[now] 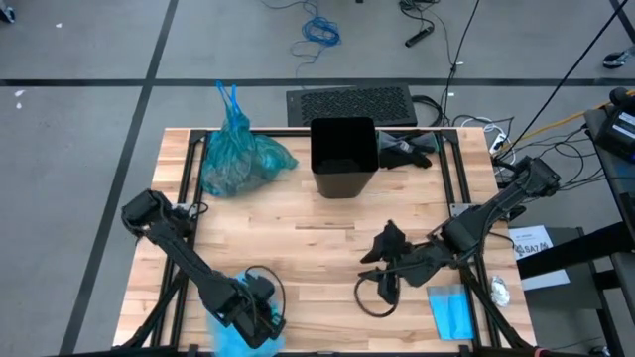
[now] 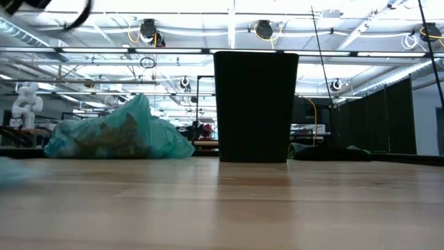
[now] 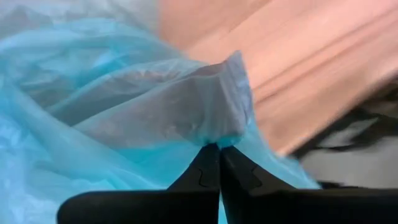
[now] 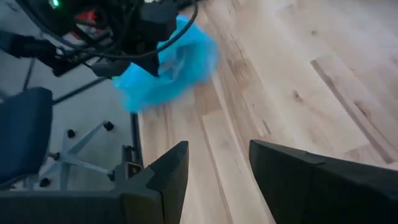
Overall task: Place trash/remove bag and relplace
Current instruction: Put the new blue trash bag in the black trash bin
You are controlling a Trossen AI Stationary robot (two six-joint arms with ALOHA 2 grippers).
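The full teal-green bag (image 1: 238, 161) (image 2: 118, 135) lies on its side at the table's far left, its knotted top toward the far edge. Brownish trash shows through its wall. The black bin (image 1: 343, 157) (image 2: 255, 104) stands upright at the far middle with no liner. My left gripper (image 1: 256, 315) (image 3: 219, 148) is at the near edge, shut on a paler sky-blue plastic bag (image 1: 230, 339) (image 4: 165, 62). My right gripper (image 1: 382, 253) (image 4: 217, 149) hovers open over bare wood right of centre, pointing toward the left arm. My left gripper pinches a bunched fold (image 3: 214, 134) of the sky-blue bag between its two fingertips. The plastic fans out beyond the fingers in several crinkled layers. The rest of the bag lies slack at the table's near left edge (image 1: 223, 342).
A flat pale blue packet (image 1: 451, 312) lies at the near right corner. Dark crumpled material (image 1: 407, 149) sits right of the bin. A cable loop (image 1: 375, 296) hangs below the right arm. A wide stretch of bare wood lies in the middle of the table (image 1: 317, 228).
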